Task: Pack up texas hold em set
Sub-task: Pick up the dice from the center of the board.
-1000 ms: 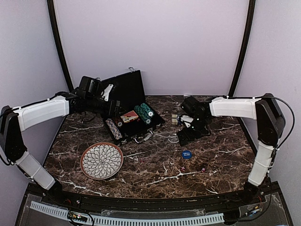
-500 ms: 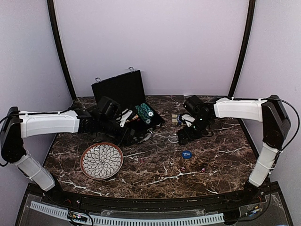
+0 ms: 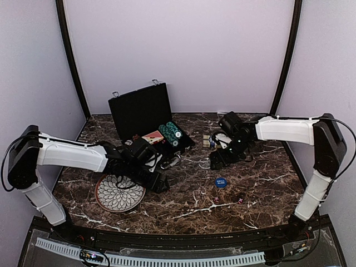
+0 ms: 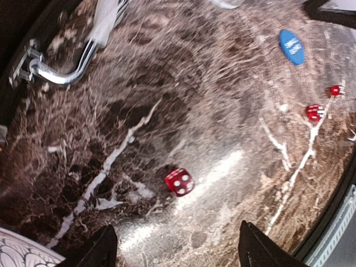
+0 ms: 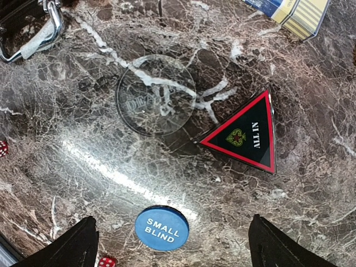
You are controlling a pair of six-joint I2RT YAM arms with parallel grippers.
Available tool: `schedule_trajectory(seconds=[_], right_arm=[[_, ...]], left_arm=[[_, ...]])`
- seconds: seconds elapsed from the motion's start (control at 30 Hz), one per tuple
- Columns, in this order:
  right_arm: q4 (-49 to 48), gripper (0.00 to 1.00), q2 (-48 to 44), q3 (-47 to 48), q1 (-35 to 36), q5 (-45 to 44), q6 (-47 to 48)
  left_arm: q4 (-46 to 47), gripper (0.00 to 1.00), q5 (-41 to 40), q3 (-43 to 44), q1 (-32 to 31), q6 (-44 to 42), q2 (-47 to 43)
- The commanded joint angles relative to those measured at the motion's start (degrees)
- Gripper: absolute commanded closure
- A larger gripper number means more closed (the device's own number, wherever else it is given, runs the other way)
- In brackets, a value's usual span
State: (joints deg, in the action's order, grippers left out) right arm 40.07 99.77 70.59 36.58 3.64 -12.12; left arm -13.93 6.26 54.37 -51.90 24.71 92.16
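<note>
Gathering the loose pieces seems to be the step in hand. The left gripper (image 4: 177, 242) hovers over the table (image 4: 222, 139), its fingers (image 4: 103, 247) apart and empty, with one red die (image 4: 179, 182) just ahead of the gap. The right gripper (image 3: 217, 160) is also wide apart and holds nothing; under it lie a blue button (image 5: 161, 228), a clear disc (image 5: 156, 94) and a black triangle (image 5: 245, 136). The case (image 3: 142, 108) stands open at the back left, with chips (image 3: 171, 132) inside. Next, I think, the left gripper must go down, center the die between the fingers and close gently, because such a small cube slips away easily.
</note>
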Motion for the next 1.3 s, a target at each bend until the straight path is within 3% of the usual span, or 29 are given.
schedule_trajectory(seconds=[0.0, 0.43, 0.77, 1.27], right_arm=[[-2.75, 0.05, -2.51, -2.15, -0.19, 0.97, -1.26], [-3.96, 0.06, -4.32, -4.73, -0.10, 1.92, -1.50], [-4.49, 0.06, -4.04, -5.59, -0.14, 2.14, -1.17], [-4.57, 0.06, -4.05, -5.59, -0.12, 2.21, -1.09]], left_arm=[[-0.83, 0.24, -1.39, 1.04, -1.26, 4.47, 3.21], [-6.23, 0.38, -5.07, 8.92, -3.82, 6.40, 11.51], [-7.29, 0.60, -5.18, 11.96, -4.04, 5.94, 14.52], [-8.55, 0.84, -4.25, 14.74, -4.09, 3.47, 14.39]])
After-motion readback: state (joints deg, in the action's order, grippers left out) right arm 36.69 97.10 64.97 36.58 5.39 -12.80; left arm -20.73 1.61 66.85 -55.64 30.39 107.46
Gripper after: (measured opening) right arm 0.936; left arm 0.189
